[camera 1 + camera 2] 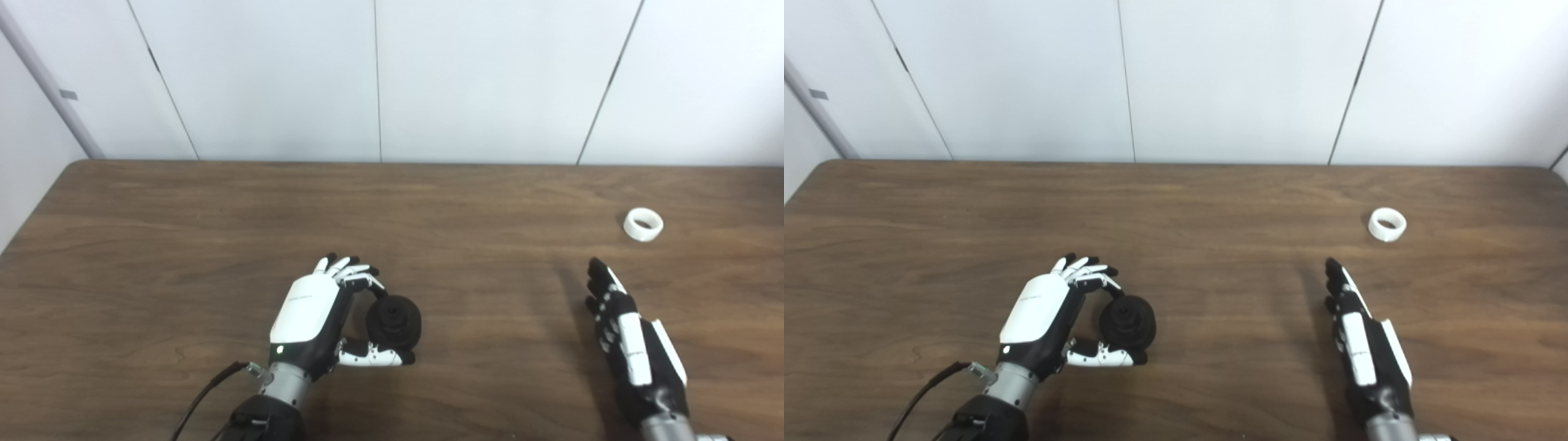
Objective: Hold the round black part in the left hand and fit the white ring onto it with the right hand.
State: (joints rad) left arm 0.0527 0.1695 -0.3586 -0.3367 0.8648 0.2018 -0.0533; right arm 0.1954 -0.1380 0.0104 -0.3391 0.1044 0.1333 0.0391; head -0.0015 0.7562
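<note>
Sitting in our left hand (312, 318) is the round black part (394, 320), a matte, chunky disc with a stepped hub rising from its face upward, toward our eyes. Our fingers (358, 275) curl over its top edge and the thumb (376, 356) closes under it from below, so the part is pinched between them, low over the wooden table (184, 245) near the front edge, a little left of centre. Whether it rests on the wood or hangs just clear of it, we cannot tell. The rear of the part is hidden behind our own fingers, and its dark surface swallows most of the detail around the hub.

Out at the far right lies the white ring (1387, 224), a short, smooth band lying flat on the table, its hole facing up. It is well apart from the black part and lies beyond our right hand (1366, 343).

That right hand is empty, stretched out flat with the fingers straight and close side by side, pointing away from us toward the ring but not touching it. We see it edge-on, so the palm is hard to make out, and the wrist is cut off at the bottom edge. A black cable (205, 392) trails from our left forearm out of frame.
</note>
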